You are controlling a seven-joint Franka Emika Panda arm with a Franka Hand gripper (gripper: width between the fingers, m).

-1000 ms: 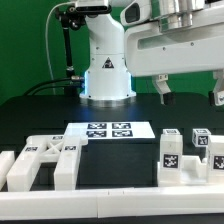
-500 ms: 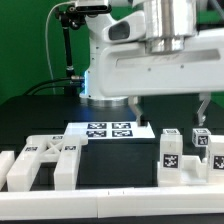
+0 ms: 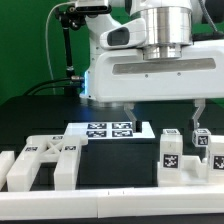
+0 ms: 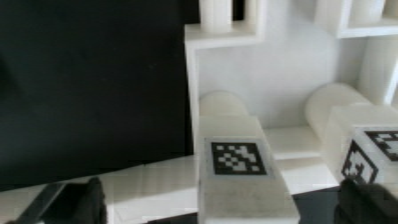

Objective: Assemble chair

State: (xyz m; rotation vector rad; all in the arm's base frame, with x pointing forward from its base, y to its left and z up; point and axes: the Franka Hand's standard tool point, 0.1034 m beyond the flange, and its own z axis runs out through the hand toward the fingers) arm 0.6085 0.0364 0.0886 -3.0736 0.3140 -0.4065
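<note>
My gripper (image 3: pixel 165 118) hangs open and empty over the chair parts at the exterior view's right. Its two fingers (image 3: pixel 129 112) straddle a wide gap. Below it stand white tagged posts (image 3: pixel 170 152), with more posts (image 3: pixel 203 140) beside them. In the wrist view one tagged post (image 4: pixel 237 150) lies between my dark fingertips (image 4: pixel 79 203), untouched, and a second tagged post (image 4: pixel 370 140) lies beside it. My gripper (image 4: pixel 222 208) is open there too. The X-braced panel (image 3: pixel 45 160) lies at the exterior view's left.
The marker board (image 3: pixel 108 130) lies flat in the middle in front of the robot base (image 3: pixel 105 80). A long white border rail (image 3: pixel 110 203) runs along the front edge. In the wrist view a pale white surface (image 4: pixel 267 70) lies beyond the posts.
My gripper has moved toward the exterior view's left and come down, from high at the upper right to just above the posts. It stays open. The parts have not moved.
</note>
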